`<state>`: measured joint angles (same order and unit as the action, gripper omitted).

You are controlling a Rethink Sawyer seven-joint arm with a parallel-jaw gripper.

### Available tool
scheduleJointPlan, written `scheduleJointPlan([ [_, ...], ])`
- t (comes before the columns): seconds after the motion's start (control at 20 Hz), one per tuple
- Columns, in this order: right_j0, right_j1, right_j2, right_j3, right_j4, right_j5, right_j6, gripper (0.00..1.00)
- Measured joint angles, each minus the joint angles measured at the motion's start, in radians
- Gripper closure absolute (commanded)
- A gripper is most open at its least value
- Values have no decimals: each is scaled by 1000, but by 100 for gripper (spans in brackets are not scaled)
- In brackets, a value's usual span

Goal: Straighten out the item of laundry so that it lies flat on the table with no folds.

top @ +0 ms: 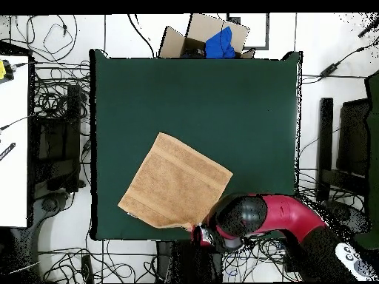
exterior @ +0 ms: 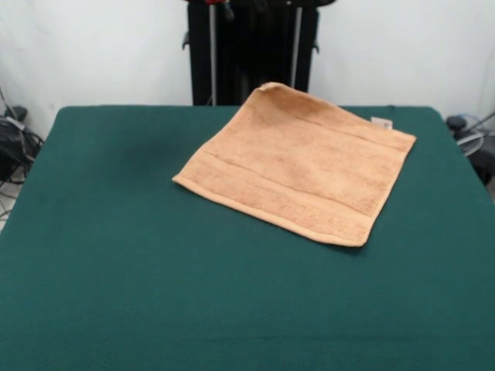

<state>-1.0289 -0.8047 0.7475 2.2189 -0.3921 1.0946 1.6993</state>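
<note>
The tan terry towel [exterior: 298, 166] lies spread on the dark green table [exterior: 116, 232], turned like a diamond, right of centre and towards the far side. Its border bands show, and its white tag [exterior: 381, 122] is at the far right corner. The far corner [exterior: 271, 86] reaches the table's far edge and looks slightly raised. In the overhead view the towel [top: 176, 181] lies near the table's [top: 222, 96] bottom edge. The red and black arm [top: 274, 214] ends in the gripper [top: 202, 235], just off the table edge beside that corner. Its state does not show.
The black pedestal [exterior: 251, 54] stands behind the table's far edge. A cardboard box with a blue item [top: 215, 37] sits beyond the opposite edge. Cables [top: 63, 89] lie on the floor around the table. A white desk [top: 13, 140] is at the left.
</note>
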Motion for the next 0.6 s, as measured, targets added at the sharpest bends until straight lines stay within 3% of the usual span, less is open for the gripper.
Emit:
scheduleJointPlan([
  [0.3, 53, 28, -21, 0, -54, -129, 0, 0],
  [0.5, 115, 43, -47, -1, -92, -269, 0, 0],
  [0.6, 190, 66, -93, -3, -114, -402, 1, 0],
])
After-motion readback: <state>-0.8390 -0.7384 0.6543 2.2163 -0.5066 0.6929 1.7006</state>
